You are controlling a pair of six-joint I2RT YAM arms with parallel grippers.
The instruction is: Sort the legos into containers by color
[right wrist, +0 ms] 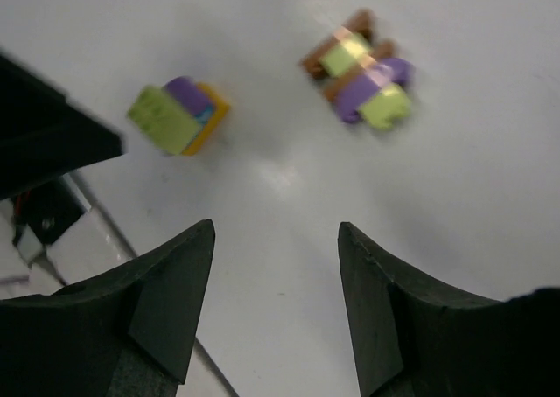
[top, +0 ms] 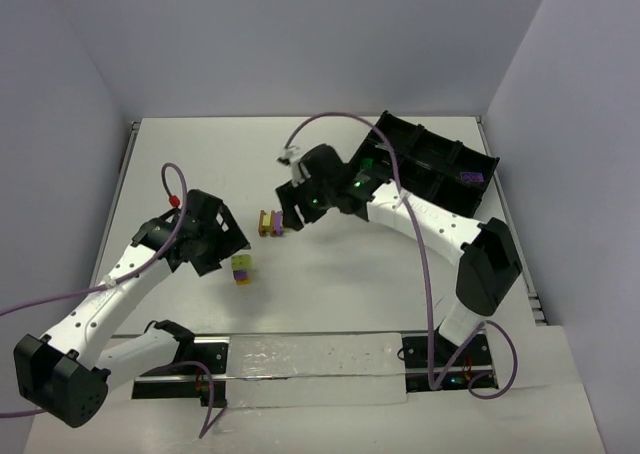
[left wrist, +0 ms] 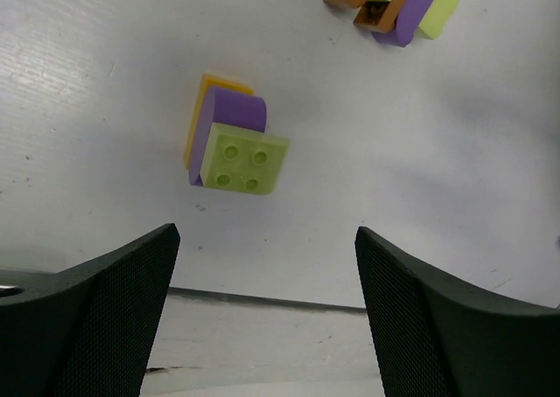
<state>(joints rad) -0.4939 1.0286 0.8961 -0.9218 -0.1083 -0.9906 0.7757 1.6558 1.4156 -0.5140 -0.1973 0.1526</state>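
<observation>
Though both empty: left gripper [left wrist: 267,244] wide over the three-colour lego stack [left wrist: 234,145], right gripper [right wrist: 276,235] less wide near the larger lego cluster [right wrist: 359,72].

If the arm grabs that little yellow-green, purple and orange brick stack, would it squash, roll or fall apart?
Probably rigid: the brick stack looks like hard, crisp-edged plastic. Its flat, boxy faces suggest it would slide on the smooth white table rather than roll. Its studs hint the layers are just pressed together, so an off-centre pinch might split them.
</observation>
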